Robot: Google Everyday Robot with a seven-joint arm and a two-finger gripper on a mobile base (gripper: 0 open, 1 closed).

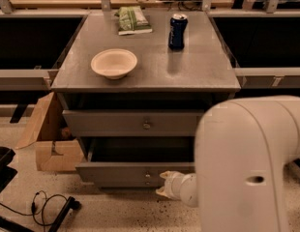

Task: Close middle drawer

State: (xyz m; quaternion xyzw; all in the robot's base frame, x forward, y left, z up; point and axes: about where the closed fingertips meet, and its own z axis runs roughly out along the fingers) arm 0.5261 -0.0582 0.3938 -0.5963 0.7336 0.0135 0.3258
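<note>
Though its grip cannot be told, the gripper [163, 184] hangs low, the pulled-out middle drawer [116, 172] just left of it.

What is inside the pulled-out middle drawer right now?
Only a dark, shadowed interior shows in the middle drawer; no contents are visible. Its right end is hidden behind the robot's arm, and the upper drawer covers the back. The hand sits by its front.

Speckled floor [116, 211], cardboard box [55, 156] — black cables [34, 207], dim light
</note>
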